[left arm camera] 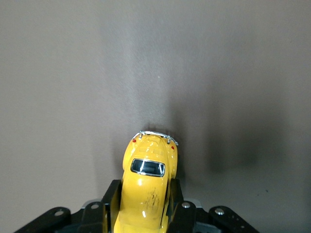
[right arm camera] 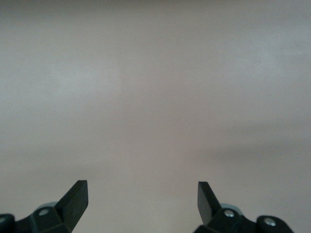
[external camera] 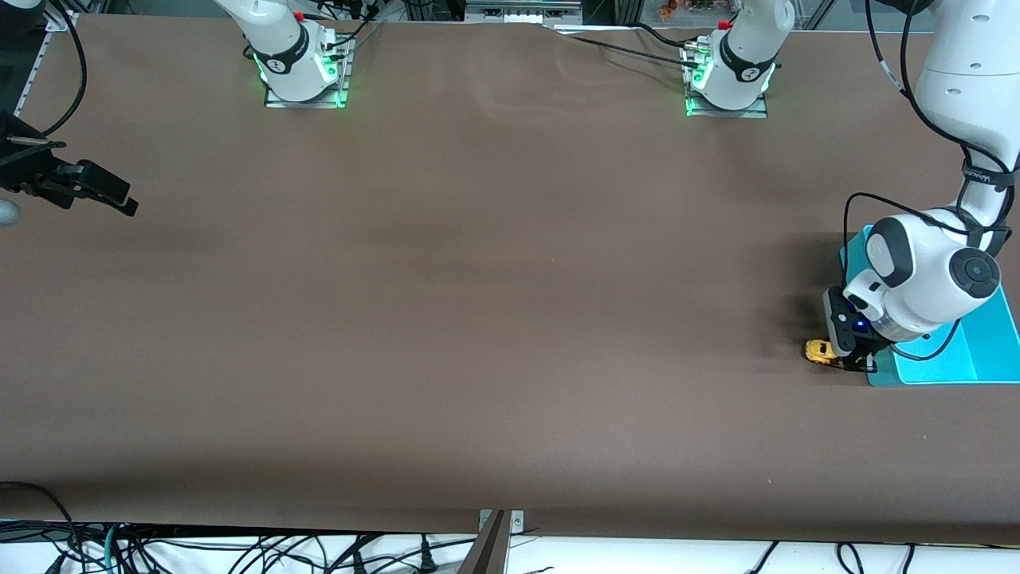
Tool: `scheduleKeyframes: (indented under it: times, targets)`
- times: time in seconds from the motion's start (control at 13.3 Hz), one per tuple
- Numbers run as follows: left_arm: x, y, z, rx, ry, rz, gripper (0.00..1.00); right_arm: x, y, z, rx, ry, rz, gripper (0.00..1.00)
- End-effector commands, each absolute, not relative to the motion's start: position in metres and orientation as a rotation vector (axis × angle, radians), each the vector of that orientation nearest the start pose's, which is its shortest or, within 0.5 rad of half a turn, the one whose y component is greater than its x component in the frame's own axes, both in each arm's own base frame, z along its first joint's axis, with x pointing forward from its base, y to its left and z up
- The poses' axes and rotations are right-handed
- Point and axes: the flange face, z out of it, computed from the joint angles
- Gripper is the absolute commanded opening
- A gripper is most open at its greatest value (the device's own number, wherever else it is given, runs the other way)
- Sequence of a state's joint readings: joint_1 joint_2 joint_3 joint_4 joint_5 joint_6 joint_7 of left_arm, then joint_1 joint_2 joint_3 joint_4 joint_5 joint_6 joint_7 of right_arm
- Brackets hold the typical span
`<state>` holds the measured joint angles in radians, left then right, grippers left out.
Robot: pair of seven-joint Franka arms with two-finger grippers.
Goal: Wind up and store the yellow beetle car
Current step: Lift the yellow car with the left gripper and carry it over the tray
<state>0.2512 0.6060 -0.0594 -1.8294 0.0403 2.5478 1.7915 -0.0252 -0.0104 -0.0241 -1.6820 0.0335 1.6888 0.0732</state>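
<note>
The yellow beetle car is a tiny toy with dark windows. It is low at the brown table, beside the cyan bin, at the left arm's end. My left gripper is shut on the car, with only the car's end sticking out from under the wrist. In the left wrist view the car sits between the two black fingers of the left gripper, which press on its sides. My right gripper is open and empty and waits over the table's edge at the right arm's end. It is also open over bare table in the right wrist view.
The left arm's wrist and cable hang over the cyan bin and hide much of it. The bin stands close to the table's edge at the left arm's end. The two arm bases stand along the edge farthest from the front camera.
</note>
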Motion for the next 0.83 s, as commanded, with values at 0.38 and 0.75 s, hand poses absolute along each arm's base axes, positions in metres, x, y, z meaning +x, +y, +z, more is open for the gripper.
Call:
scheduleKeyframes:
  times: [0.38,0.75]
  targets:
    - [0.648,0.128,0.321,-2.220,2.295,0.004,0.39,0.567,-0.018,0.595,-3.102,0.187,0.015,1.00]
    - [0.622,0.199,0.366,-2.253,2.313,0.090,0.40,0.567,-0.017,0.593,-3.098,0.178,0.022,1.00]
